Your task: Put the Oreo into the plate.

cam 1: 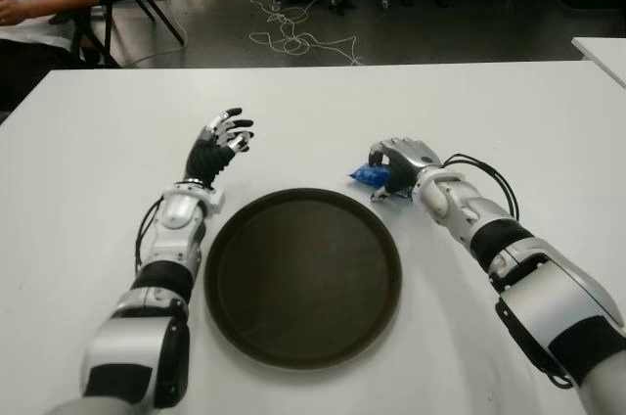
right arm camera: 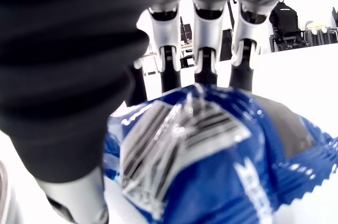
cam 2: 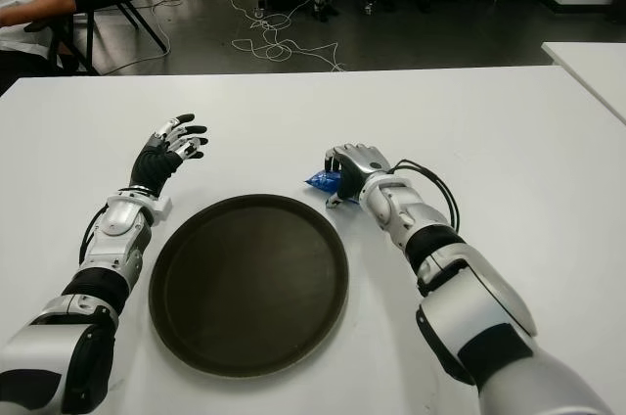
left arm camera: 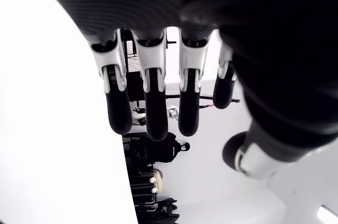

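The right hand [cam 1: 399,162] curls over the blue Oreo packet [cam 1: 370,174], pinning it to the white table [cam 1: 489,112] just off the plate's [cam 1: 235,239] far right rim, likely to lift it. The left hand [cam 1: 221,140] hovers spread and empty beyond the plate's far left rim.

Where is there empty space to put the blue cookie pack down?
The whole plate is bare, right beside the right robot hand curled over the Oreo pack. The white table beyond both hands is bare too. The tight spot is between the pack and the plate's rim. The left robot hand shows open, left of the plate.
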Robot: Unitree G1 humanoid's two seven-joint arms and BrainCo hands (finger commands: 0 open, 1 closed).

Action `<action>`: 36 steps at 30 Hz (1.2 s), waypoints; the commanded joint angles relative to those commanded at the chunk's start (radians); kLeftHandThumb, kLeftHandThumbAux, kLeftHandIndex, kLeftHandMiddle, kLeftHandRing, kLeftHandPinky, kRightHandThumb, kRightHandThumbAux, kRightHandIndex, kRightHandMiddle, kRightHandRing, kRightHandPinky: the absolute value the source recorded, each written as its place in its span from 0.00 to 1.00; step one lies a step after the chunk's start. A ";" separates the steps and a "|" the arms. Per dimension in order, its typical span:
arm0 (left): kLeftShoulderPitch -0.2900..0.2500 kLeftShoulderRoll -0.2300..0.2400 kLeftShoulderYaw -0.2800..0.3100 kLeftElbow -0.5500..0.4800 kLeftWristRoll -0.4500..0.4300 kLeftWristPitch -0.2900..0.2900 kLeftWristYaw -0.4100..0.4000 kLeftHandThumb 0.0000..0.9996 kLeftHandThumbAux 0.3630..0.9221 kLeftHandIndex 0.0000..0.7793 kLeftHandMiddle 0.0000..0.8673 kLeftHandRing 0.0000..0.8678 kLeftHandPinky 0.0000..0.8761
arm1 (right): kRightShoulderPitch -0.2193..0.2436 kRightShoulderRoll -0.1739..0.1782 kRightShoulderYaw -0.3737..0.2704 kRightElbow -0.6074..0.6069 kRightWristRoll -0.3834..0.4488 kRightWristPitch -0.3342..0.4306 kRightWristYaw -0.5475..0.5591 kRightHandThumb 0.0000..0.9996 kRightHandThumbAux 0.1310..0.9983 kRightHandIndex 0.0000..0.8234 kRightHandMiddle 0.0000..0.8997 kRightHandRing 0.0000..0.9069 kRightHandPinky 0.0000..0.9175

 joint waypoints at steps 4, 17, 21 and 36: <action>0.000 0.000 0.001 -0.001 -0.001 0.002 -0.001 0.07 0.55 0.23 0.32 0.32 0.35 | -0.002 -0.002 0.005 -0.002 -0.004 -0.001 -0.004 0.00 0.82 0.46 0.43 0.52 0.47; -0.001 -0.001 0.000 0.003 -0.001 0.000 0.000 0.06 0.54 0.24 0.33 0.32 0.34 | -0.014 -0.018 0.005 -0.027 -0.008 -0.002 -0.043 0.05 0.88 0.63 0.73 0.74 0.73; -0.001 -0.001 -0.001 0.002 0.000 0.001 -0.001 0.05 0.54 0.25 0.32 0.31 0.33 | -0.013 -0.021 -0.002 -0.034 -0.002 -0.001 -0.040 0.06 0.87 0.65 0.76 0.76 0.75; 0.000 0.000 -0.001 0.001 -0.001 -0.003 -0.006 0.05 0.57 0.24 0.32 0.31 0.34 | -0.013 -0.023 -0.028 -0.051 0.015 0.024 0.017 0.09 0.88 0.69 0.80 0.80 0.78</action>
